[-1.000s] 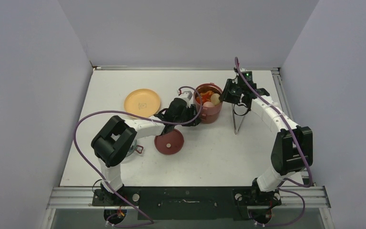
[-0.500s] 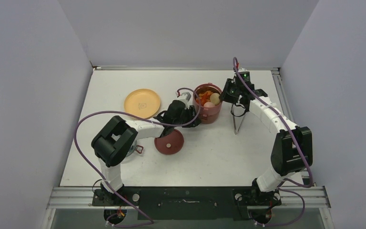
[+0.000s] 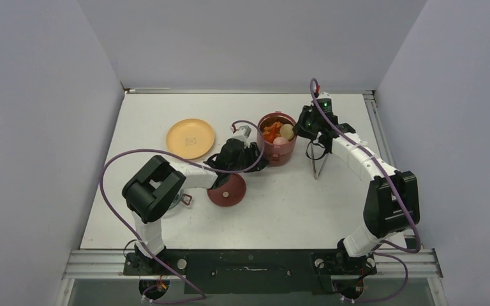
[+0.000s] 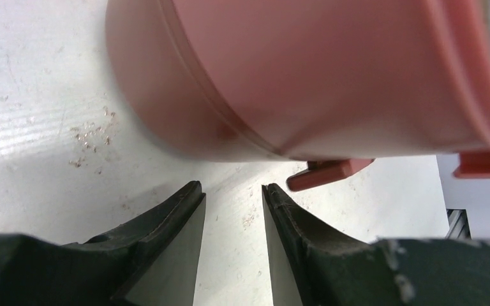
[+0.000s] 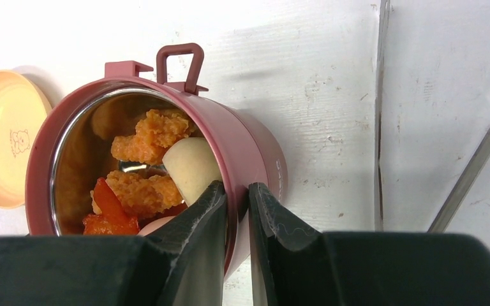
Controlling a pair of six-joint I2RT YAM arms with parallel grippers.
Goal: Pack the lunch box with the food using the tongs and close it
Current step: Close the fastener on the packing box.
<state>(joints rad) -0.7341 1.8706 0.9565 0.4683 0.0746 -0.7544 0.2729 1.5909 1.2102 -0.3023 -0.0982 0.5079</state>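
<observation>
- R claw (image 5: pixel 236 188): nearly shut, pinching the lunch box (image 5: pixel 255 140) wall at the rim, one finger inside and one outside.
- L claw (image 4: pixel 230 188): partly open, nothing betw. the fingers, only bare counter (image 4: pixel 32 146) in the gap. It sits low at the box's left side, tips just short of the wall. A small handle tab (image 4: pixel 328 172) is right by one tip; can't tell if they touch.
- Lunch box stands upright mid-counter, top open.
- Food (image 5: pixel 153 143) inside: orange crumbed bits, red pcs and a whitish egg-like pc (image 5: pixel 191 166) next to the R claw's inner finger.
- Tongs (image 3: pixel 318 167) lie flat on the counter just right of the box, no claw on them.
- Maroon lid (image 3: pixel 228 191) is on the counter near the L arm, apart from the box.
- Yellow plate (image 3: pixel 191 138) is left of the box.
</observation>
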